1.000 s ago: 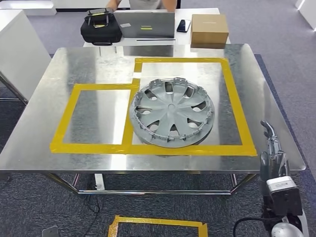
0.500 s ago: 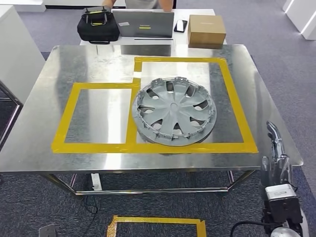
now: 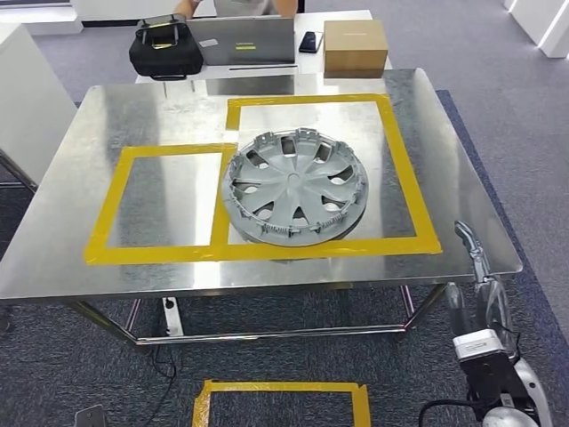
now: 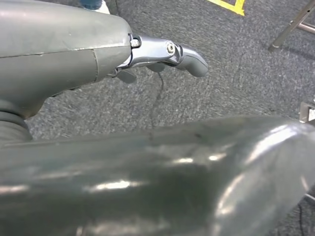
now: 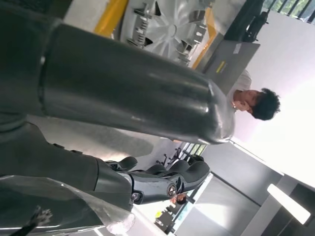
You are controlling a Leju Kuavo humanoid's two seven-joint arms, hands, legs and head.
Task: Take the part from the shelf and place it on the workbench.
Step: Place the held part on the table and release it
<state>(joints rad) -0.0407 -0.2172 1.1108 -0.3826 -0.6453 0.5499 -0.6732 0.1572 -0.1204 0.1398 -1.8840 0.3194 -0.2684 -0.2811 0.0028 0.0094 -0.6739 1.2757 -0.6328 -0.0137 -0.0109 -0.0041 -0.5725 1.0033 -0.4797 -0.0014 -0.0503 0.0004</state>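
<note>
Head view: the hubcap (image 3: 293, 186) lies flat on the workbench (image 3: 168, 116), inside the larger yellow tape frame (image 3: 403, 169) — I'd retreat without nudging it. My right hand (image 3: 480, 285) hangs beside the bench edge, fingers loosely apart, grasping nothing.

Left wrist view: left hand (image 4: 163, 54) extended over carpet, empty.

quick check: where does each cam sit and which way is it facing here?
Head view: high on the body, looking forward and down at the workbench and wheel cover; right hand shows at lower right.
Left wrist view: behind the left hand, facing carpet.
Right wrist view: behind the right hand, turned, facing across the bench.
Shared: head and right wrist views both show the wheel cover, yellow tape and laptop.
</note>
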